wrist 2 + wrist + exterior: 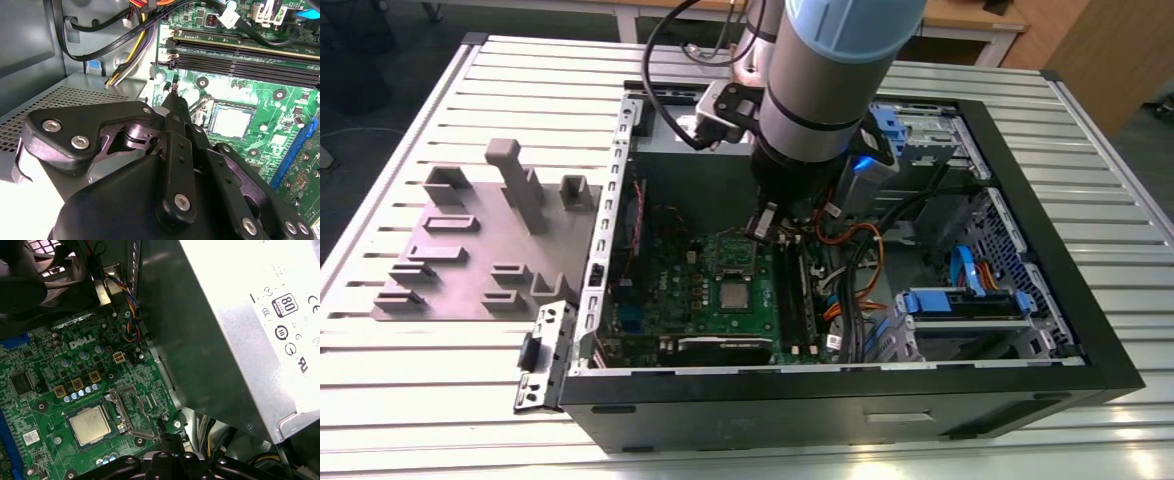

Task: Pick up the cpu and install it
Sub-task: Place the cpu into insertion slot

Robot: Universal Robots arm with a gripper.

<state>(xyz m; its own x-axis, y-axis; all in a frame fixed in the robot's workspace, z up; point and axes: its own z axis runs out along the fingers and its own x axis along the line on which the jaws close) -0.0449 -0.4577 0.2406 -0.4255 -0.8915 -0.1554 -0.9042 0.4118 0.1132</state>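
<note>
In the second wrist view the black gripper (pixel 174 95) fills the near ground, its linkages converging to a narrow tip; the jaws stand closed together with nothing visible between them. That tip hangs just beside the open socket frame (pixel 200 111), whose metal plate stands tilted up at the side of the cpu nearest the jaws. The cpu (pixel 230 121) lies flat in the socket on the green motherboard (pixel 235 90), its silver-grey top bare and apart from the jaws. Beyond the cpu run the long black memory slots (pixel 240 57), and past those a bundle of black, yellow and orange cables (pixel 125 30).

In the first wrist view the gripper's tip (pixel 171 440) shows at the picture's edge, near the raised socket frame (pixel 131 412), with the cpu (pixel 90 425) seated on the frame's other side. Farther from the cpu stands the grey power supply (pixel 225 340).

In the exterior view the arm (pixel 821 90) reaches down into the open computer case (pixel 1067 330) lying on the slatted desk (pixel 454 400). The cpu (pixel 736 296) sits mid-board on the motherboard (pixel 680 300), a little nearer the camera than the gripper (pixel 766 226). On the desk, well apart from the cpu toward the exterior view's left, rests a grey fixture (pixel 467 250) with upright blocks.
</note>
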